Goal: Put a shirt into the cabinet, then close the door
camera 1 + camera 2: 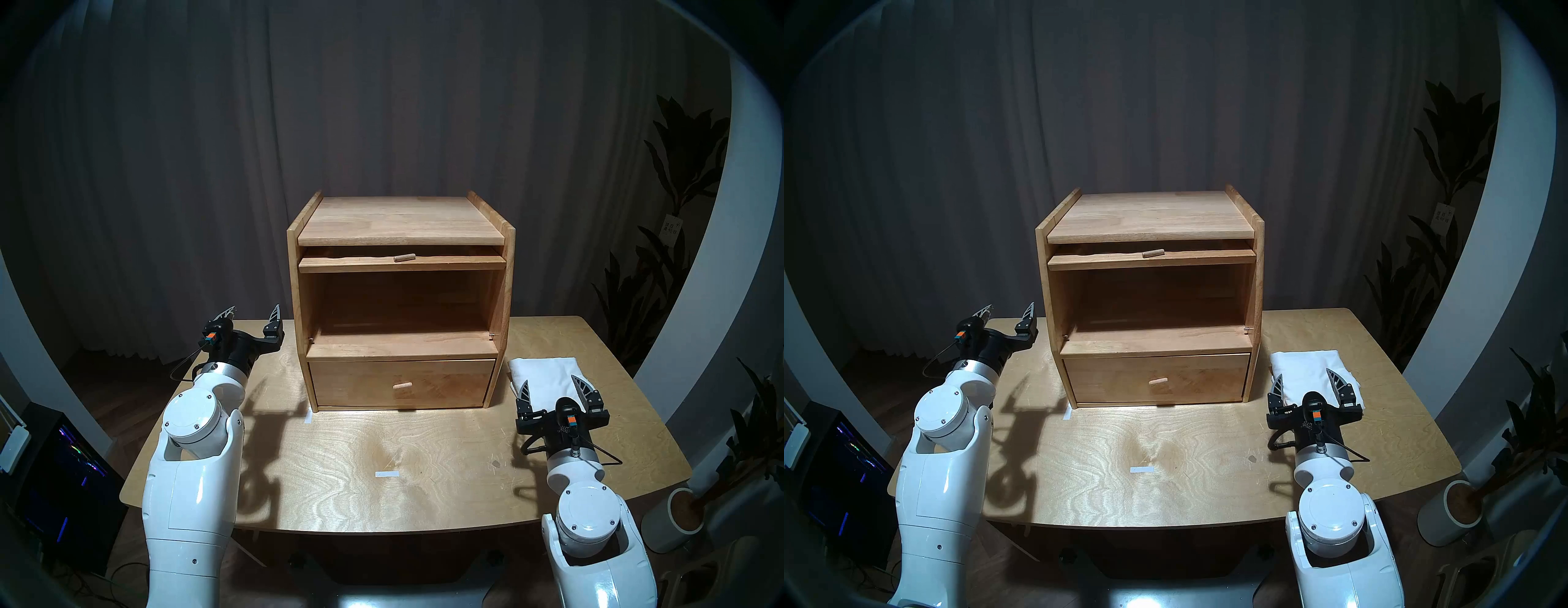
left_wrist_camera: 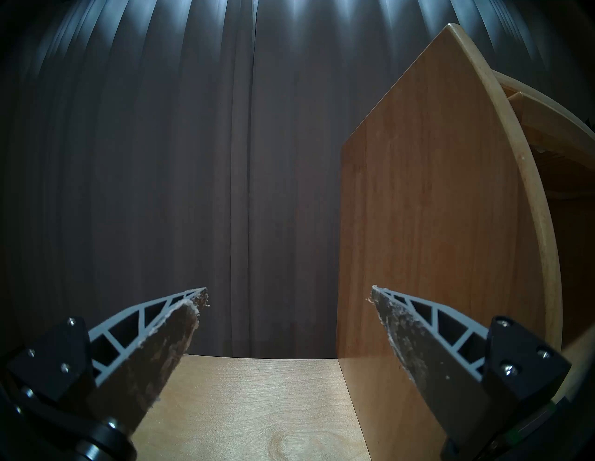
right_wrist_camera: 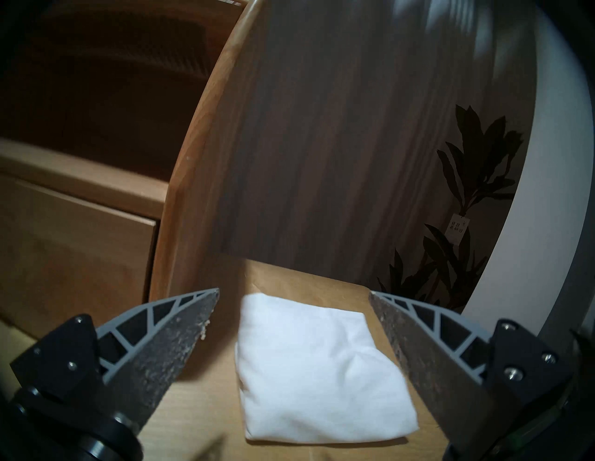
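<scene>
The light-wood cabinet (image 1: 401,220) (image 1: 1153,212) stands at the back middle of the table. Its large compartment is open and nothing lies in it. The door (image 1: 360,264) is flipped up flat under the top board, with only its front edge and peg handle (image 1: 404,257) showing. A folded white shirt (image 1: 547,367) (image 1: 1303,363) (image 3: 309,363) lies on the table just right of the cabinet. My right gripper (image 1: 550,380) (image 1: 1304,373) (image 3: 293,291) hovers open over the shirt's near end. My left gripper (image 1: 254,307) (image 1: 1010,305) (image 2: 288,288) is open and holds nothing, beside the cabinet's left wall (image 2: 434,209).
The drawer (image 1: 401,384) below the compartment is shut. The wooden table (image 1: 382,467) carries two small white tape marks. Potted plants (image 1: 679,170) and a white pot (image 1: 674,518) stand off the right edge. A dark computer case (image 1: 63,467) sits on the floor at left, and a curtain hangs behind.
</scene>
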Controlling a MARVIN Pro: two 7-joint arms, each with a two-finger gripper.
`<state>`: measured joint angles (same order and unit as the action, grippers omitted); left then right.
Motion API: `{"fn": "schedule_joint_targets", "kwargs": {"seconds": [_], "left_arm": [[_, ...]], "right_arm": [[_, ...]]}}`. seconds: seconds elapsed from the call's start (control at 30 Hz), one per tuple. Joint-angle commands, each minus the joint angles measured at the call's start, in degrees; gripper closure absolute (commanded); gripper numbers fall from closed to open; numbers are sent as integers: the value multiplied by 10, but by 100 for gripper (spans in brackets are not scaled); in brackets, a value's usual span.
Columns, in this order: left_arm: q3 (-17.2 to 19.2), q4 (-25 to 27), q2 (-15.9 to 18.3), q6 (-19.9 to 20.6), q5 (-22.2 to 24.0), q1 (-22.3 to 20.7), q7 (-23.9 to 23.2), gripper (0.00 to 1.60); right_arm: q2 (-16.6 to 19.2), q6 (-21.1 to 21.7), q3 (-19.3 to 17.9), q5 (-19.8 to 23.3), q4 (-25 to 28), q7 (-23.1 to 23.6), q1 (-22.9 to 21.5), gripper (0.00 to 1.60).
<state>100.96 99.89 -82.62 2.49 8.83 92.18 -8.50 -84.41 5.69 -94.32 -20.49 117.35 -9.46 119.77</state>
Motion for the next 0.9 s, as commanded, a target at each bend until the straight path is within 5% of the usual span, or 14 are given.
{"fn": "schedule_joint_targets", "kwargs": {"seconds": [0.0, 0.23, 0.53, 0.87], "left_arm": [[0, 8, 1, -2, 0, -7, 0, 0], [0, 6, 1, -3, 1, -7, -1, 0], [0, 5, 2, -3, 1, -8, -2, 0], [0, 6, 2, -3, 1, -8, -3, 0]], "right_arm": [[53, 48, -35, -79, 64, -1, 61, 0], [91, 93, -59, -140, 106, 26, 103, 0], [162, 148, -95, -216, 109, 145, 157, 0], [230, 148, -141, -298, 63, 272, 104, 0]]}}
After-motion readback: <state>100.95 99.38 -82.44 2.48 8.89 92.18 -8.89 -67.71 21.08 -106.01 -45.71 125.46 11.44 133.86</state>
